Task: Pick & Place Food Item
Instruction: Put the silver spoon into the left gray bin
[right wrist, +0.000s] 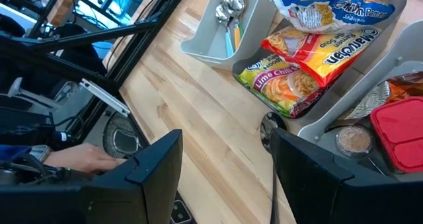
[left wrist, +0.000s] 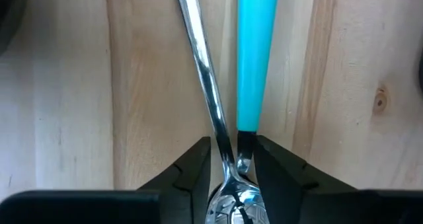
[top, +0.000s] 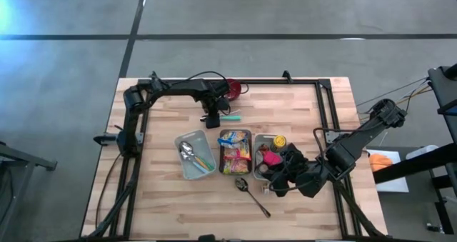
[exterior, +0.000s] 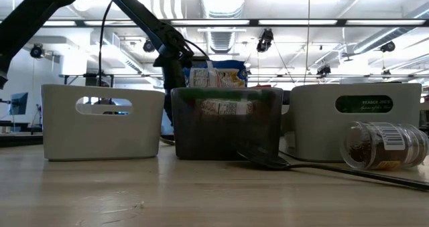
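Three bins stand in a row on the wooden worktop point(top: 164, 199): a grey bin point(top: 195, 157) with cutlery, a middle bin point(top: 235, 152) with noodle packets point(right wrist: 310, 55), and a right bin point(top: 270, 156). Behind them, the left claw point(left wrist: 231, 159) is down at a metal spoon point(left wrist: 206, 92) lying just beside a teal-handled utensil point(left wrist: 254, 52); its fingers are slightly apart around the spoon's neck, and I cannot tell if they grip it. The right claw point(right wrist: 225, 168) is released, hovering near the right bin, above a dark spoon point(top: 252, 195).
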Robot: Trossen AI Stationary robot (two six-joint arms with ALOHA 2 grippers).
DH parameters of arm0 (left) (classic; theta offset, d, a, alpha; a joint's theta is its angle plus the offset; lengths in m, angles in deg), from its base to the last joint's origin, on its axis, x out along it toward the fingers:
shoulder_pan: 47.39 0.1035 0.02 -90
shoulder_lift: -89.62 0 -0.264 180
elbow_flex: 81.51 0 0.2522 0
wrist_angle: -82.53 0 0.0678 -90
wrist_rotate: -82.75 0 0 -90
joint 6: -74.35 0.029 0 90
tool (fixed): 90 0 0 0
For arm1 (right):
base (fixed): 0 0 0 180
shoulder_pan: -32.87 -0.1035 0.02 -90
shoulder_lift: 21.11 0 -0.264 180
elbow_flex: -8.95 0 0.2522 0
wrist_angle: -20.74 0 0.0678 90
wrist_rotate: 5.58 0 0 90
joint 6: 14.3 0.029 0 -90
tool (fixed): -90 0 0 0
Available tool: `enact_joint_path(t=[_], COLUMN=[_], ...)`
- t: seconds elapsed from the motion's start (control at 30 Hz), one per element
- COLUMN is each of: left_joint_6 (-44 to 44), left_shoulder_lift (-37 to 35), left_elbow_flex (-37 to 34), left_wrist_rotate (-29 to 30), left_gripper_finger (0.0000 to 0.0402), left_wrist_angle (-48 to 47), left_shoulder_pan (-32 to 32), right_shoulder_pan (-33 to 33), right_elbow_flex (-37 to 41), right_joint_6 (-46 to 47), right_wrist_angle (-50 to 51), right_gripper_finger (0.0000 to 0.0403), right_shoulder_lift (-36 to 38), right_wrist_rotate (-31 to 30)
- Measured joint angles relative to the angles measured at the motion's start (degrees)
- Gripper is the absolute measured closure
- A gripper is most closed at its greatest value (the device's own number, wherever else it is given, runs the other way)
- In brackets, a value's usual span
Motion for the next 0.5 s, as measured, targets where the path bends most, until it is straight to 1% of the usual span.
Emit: enact_joint_path(t=[0.13, 0.27, 0.4, 0.5], left_joint_6=[0.0, 0.0, 0.0, -0.4], left_shoulder_lift=[0.0, 0.0, 0.0, 0.0], left_elbow_flex=[0.0, 0.0, 0.0, 0.0], left_wrist_rotate=[1.0, 2.5, 2.5, 2.1], left_gripper_finger=[0.0297, 0.0324, 0.0352, 0.0362], left_wrist_angle=[0.4, 0.7, 0.8, 0.8], left_shoulder_pan=[0.0, 0.0, 0.0, 0.0], right_shoulder_pan=[0.0, 0.0, 0.0, 0.0], right_elbow_flex=[0.0, 0.0, 0.0, 0.0], right_joint_6=[0.1, 0.1, 0.2, 0.3], right_wrist_angle=[0.0, 0.0, 0.0, 0.0], right_gripper_finger=[0.0178, 0.0178, 0.0178, 0.0178], right_shoulder_lift=[0.0, 0.0, 0.0, 0.0], right_wrist_rotate=[0.0, 0.0, 0.0, 0.0])
